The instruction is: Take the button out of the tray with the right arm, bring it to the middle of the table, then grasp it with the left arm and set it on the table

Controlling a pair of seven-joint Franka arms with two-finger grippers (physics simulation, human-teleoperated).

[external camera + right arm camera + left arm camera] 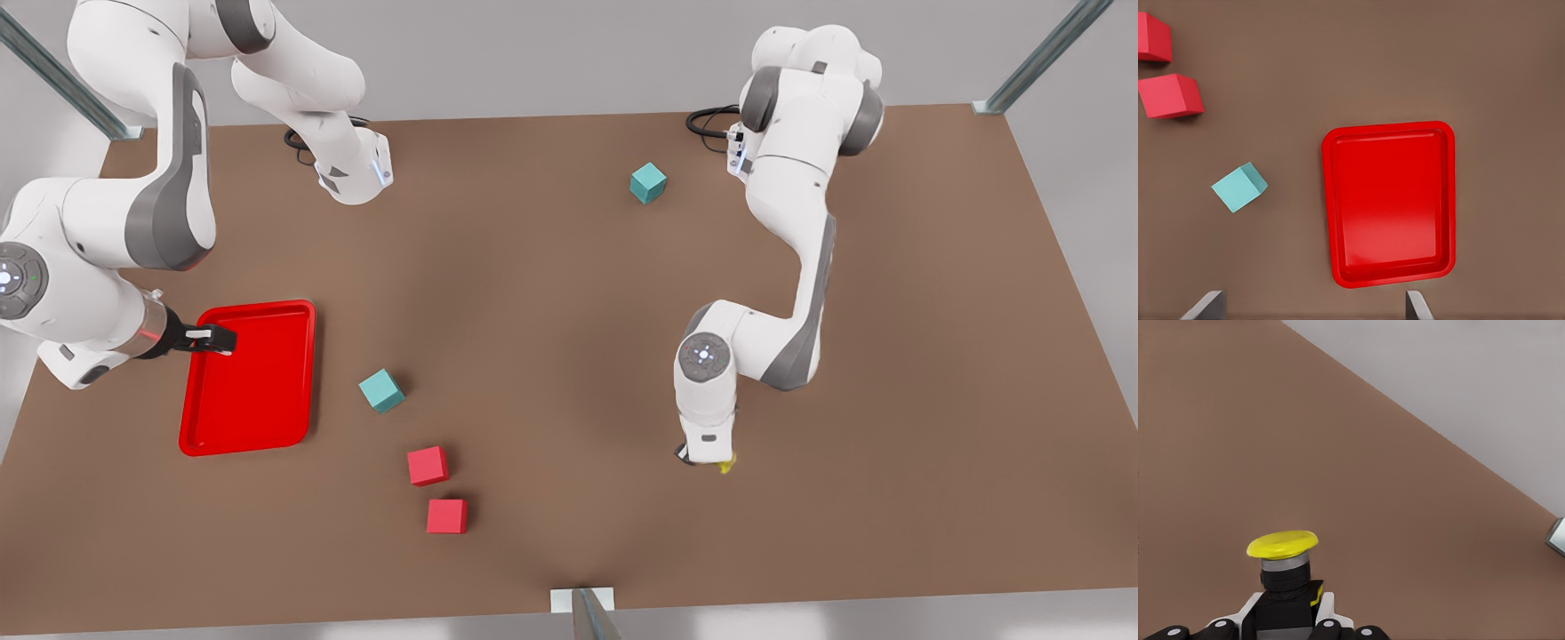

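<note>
Yellow-capped button (1283, 570) sits pinched in the left gripper (1286, 620), seemingly well above the table (551, 293), not yet ready for setting down; the right gripper (213, 339) waits spread over the tray (258, 418).

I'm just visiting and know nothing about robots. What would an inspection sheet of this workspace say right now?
Surface: brown table, flat and bare between the things on it.
Job's things: button with yellow cap, held in the left gripper; red tray with nothing in it.
Clutter: two teal cubes and two red cubes, all on the table outside the tray.
Grippers: left gripper well above the table, fingers shut on the button's black body; right gripper open above the tray.
Cables: black loops at both arm bases.
Surroundings: grey walls, metal frame struts at the corners.
</note>
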